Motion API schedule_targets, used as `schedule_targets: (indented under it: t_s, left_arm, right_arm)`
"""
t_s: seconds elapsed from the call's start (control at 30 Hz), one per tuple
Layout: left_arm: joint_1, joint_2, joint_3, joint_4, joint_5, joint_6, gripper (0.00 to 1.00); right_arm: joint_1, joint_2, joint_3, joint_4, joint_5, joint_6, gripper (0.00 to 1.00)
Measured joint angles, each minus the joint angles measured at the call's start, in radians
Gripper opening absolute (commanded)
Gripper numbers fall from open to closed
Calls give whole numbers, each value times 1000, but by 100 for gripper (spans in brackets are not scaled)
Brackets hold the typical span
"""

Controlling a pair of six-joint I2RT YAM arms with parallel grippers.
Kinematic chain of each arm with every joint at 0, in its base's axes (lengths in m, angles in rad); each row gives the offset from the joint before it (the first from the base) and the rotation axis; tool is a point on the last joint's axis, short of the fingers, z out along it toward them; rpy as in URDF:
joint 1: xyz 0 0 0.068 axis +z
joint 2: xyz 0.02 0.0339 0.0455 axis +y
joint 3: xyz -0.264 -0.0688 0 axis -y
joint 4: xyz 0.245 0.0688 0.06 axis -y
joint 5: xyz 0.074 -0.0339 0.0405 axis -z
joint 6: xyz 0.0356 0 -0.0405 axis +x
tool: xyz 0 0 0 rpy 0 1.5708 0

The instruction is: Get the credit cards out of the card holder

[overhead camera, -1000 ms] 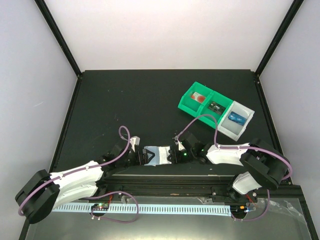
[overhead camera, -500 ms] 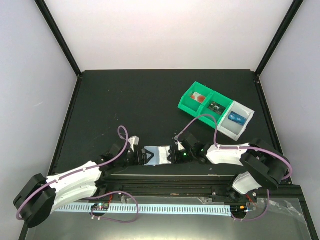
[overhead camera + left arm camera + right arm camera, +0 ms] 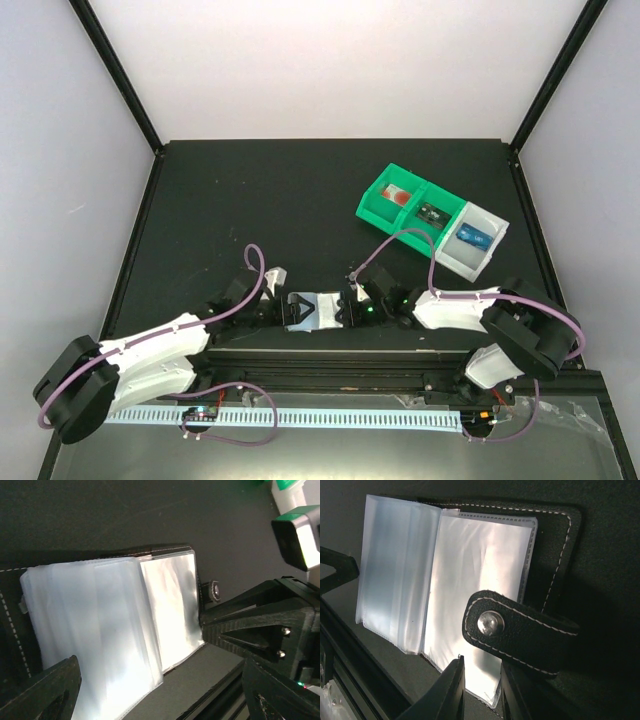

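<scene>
The card holder [image 3: 318, 309] lies open near the table's front edge, a black stitched cover with clear plastic sleeves [image 3: 95, 630]. Its snap strap [image 3: 517, 630] lies across the right-hand page. The sleeves look pale and blank in both wrist views. My left gripper [image 3: 284, 310] is at the holder's left side, jaws wide open over the sleeves [image 3: 160, 695]. My right gripper [image 3: 347, 306] is at the right side. A narrow gap shows between its fingers [image 3: 482, 692], which sit at the sleeve's near edge just below the strap. One blue credit card [image 3: 473, 237] lies in the tray's white compartment.
A green-and-white compartment tray [image 3: 368, 208] sits at the back right, holding a red-and-white item [image 3: 399, 195] and a dark green item [image 3: 431, 212]. A dark rail [image 3: 330, 352] runs just in front of the holder. Black frame posts stand at the far corners.
The left arm has shifted a little, and its wrist and cable have edged toward the far side. The holder and the right arm have stayed put.
</scene>
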Motion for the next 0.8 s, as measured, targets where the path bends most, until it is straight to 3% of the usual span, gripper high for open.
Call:
schedule_targets:
  t_s: [0.63, 0.8]
  left_arm:
    - [0, 21, 0, -58, -55, 32, 86]
    - [0, 54, 0, -45, -50, 32, 76]
  right_arm:
    - [1, -2, -4, 7, 2, 0, 24]
    - [1, -4, -6, 10, 3, 0, 24]
